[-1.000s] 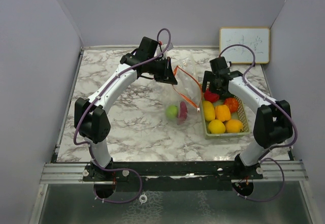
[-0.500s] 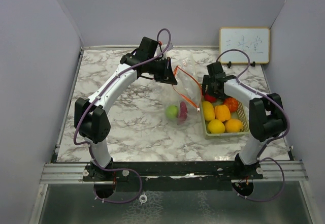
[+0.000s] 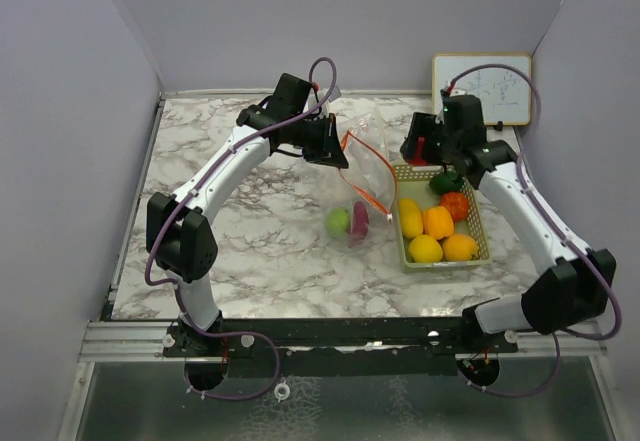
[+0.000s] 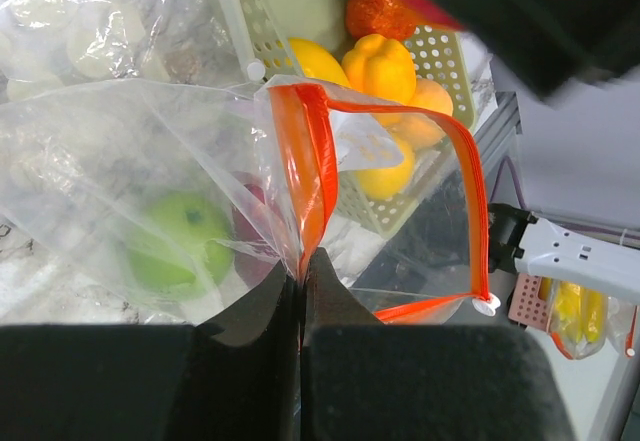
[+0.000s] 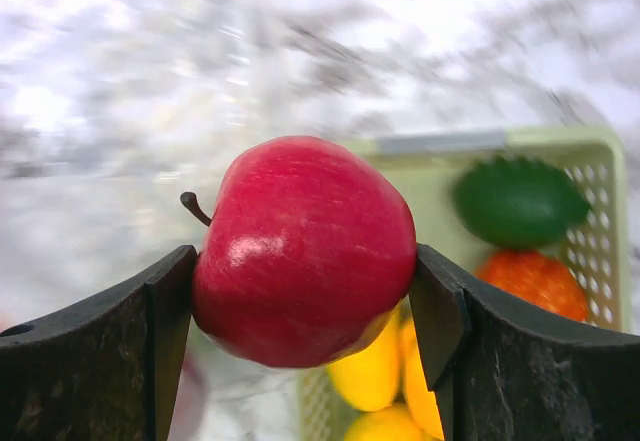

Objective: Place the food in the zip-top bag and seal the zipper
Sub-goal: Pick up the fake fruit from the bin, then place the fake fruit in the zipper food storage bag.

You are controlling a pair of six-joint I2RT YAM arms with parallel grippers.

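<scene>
My left gripper (image 3: 335, 153) is shut on the orange zipper rim (image 4: 305, 176) of the clear zip-top bag (image 3: 358, 186) and holds its mouth open and raised. A green apple (image 3: 338, 221) and a purple fruit (image 3: 360, 218) lie inside the bag; the green apple also shows in the left wrist view (image 4: 178, 244). My right gripper (image 3: 428, 148) is shut on a red apple (image 5: 303, 251), lifted above the far end of the pale green basket (image 3: 482, 229). Yellow, orange, red-orange and dark green fruits (image 3: 437, 223) lie in the basket.
A small whiteboard (image 3: 482, 88) leans on the back wall at the right. Grey walls close in the marble table (image 3: 230, 251) on the left, back and right. A metal rail runs along the near edge.
My right gripper has risen out of the basket with the red apple and moved toward the back. The left arm and the bag have not moved.
</scene>
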